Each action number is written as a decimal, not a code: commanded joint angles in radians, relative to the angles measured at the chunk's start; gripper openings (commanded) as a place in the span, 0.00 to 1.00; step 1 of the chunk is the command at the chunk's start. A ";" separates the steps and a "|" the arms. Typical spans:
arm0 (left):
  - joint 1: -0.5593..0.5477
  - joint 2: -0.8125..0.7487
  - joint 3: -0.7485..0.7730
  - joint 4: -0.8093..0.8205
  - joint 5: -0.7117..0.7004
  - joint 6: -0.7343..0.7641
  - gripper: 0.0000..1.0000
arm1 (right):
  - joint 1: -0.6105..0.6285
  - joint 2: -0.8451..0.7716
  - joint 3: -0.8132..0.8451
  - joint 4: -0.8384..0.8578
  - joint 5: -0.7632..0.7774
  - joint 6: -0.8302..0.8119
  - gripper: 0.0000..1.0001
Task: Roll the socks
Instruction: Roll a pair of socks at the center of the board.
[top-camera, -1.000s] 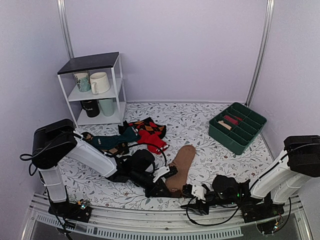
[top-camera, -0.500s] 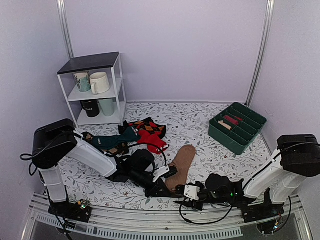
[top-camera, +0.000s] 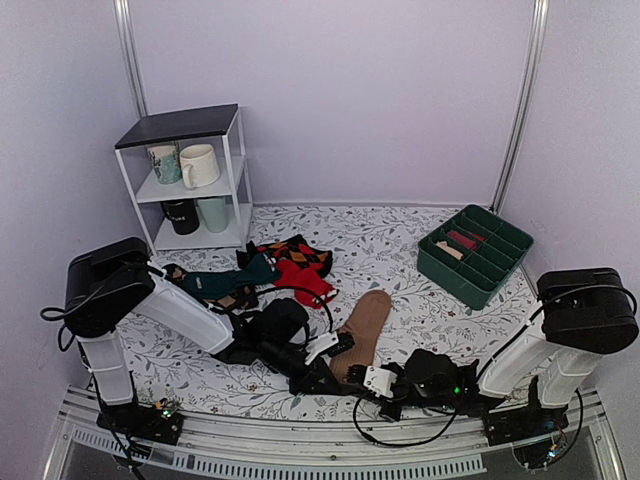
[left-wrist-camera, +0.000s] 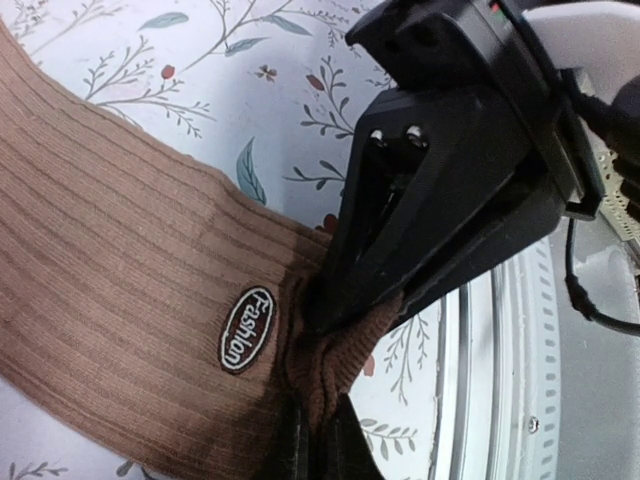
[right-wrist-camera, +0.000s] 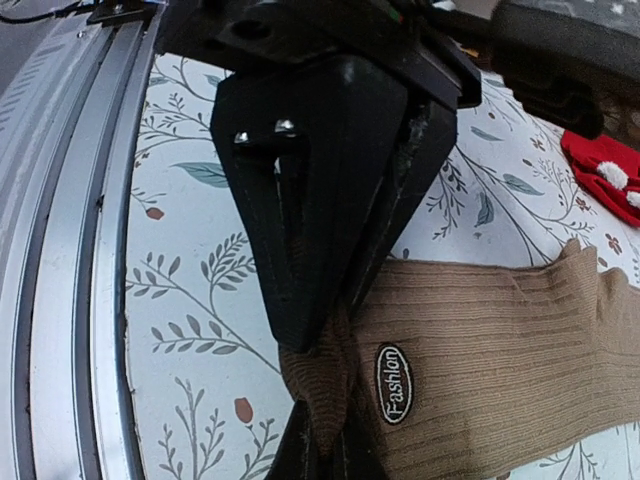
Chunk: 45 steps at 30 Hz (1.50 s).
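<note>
The tan-brown socks (top-camera: 364, 322) lie flat on the floral table, toe pointing away from me, cuff at the near edge. In the left wrist view the ribbed sock (left-wrist-camera: 120, 300) carries an oval "Fashion" label (left-wrist-camera: 245, 330). My left gripper (top-camera: 322, 380) is shut on the bunched cuff (left-wrist-camera: 330, 365). My right gripper (top-camera: 362, 384) is shut on the same cuff from the other side, and its black fingers (left-wrist-camera: 440, 200) meet mine. The right wrist view shows the cuff (right-wrist-camera: 320, 380) pinched between both grippers and the label (right-wrist-camera: 392, 384).
A pile of red, teal and argyle socks (top-camera: 275, 268) lies left of centre at the back. A white shelf with mugs (top-camera: 190, 180) stands at the back left. A green divided tray (top-camera: 475, 255) sits at the right. The metal rail (top-camera: 300, 445) runs along the near edge.
My right arm has moved left along the near edge to the sock's cuff and now meets the left gripper there. The left arm and the sock have stayed put.
</note>
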 joint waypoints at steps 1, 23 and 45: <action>0.005 0.030 -0.024 -0.111 -0.066 0.019 0.00 | -0.011 0.028 -0.030 -0.045 0.012 0.118 0.00; -0.144 -0.405 -0.358 0.342 -0.396 0.509 0.36 | -0.206 0.077 -0.082 -0.157 -0.469 0.665 0.00; -0.180 -0.118 -0.204 0.230 -0.371 0.713 0.39 | -0.282 0.102 -0.006 -0.379 -0.657 0.744 0.00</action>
